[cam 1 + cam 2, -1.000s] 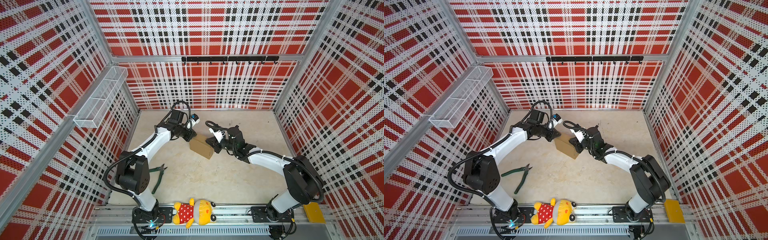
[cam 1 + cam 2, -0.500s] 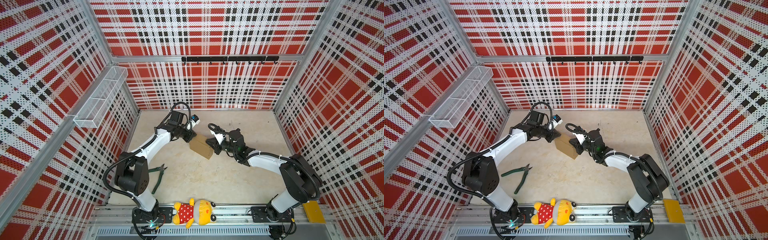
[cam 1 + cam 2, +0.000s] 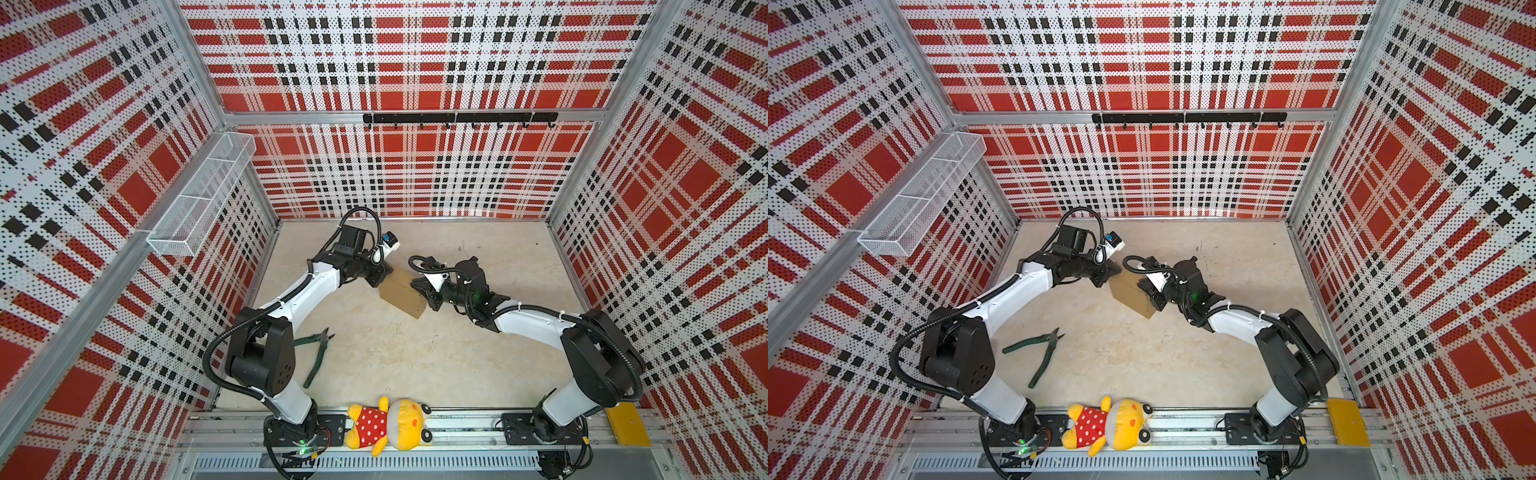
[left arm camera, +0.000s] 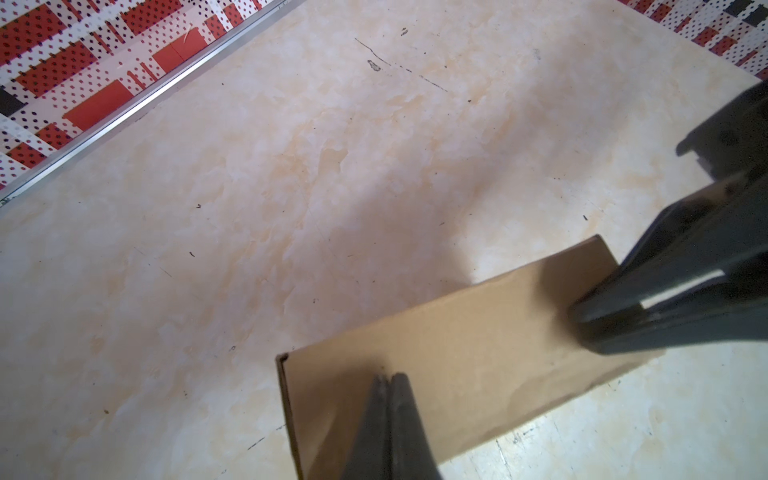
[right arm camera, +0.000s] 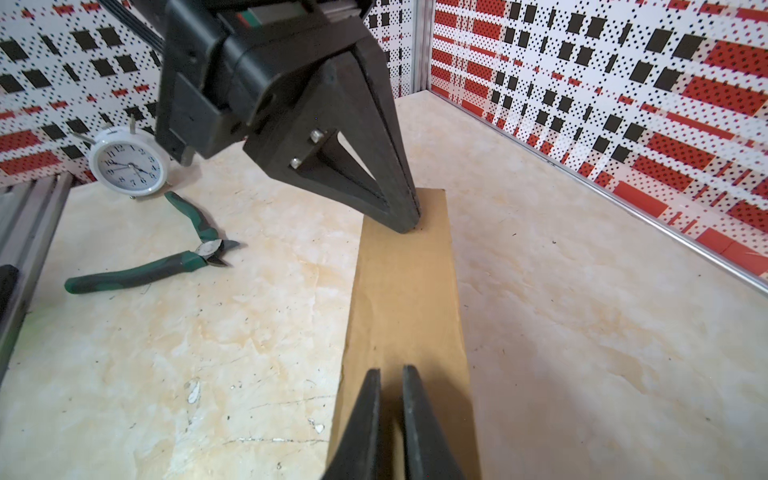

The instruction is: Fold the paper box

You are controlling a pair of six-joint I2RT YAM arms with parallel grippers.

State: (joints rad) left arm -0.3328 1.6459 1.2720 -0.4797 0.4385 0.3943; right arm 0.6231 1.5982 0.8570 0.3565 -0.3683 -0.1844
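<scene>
Table (image 3: 457, 357): paper box (image 3: 401, 293) lies closed mid-surface, between both arms. Left gripper (image 4: 389, 376) has its fingers pressed together, tip on one end of the lid; right gripper (image 5: 390, 369) has its fingers a slit apart, nothing visibly between them, at the other end. Risk: an uneven push skids or tips the light box, or the lid springs open on release.

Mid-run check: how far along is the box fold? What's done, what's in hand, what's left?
Done: the box looks closed up, a brown block with no loose flaps showing. In hand: the left gripper, shut, presses its tips on the top at one end; the right gripper, jaws a slit apart, sits over the other end. Left: probably only seating the top firmly and backing off.
</scene>
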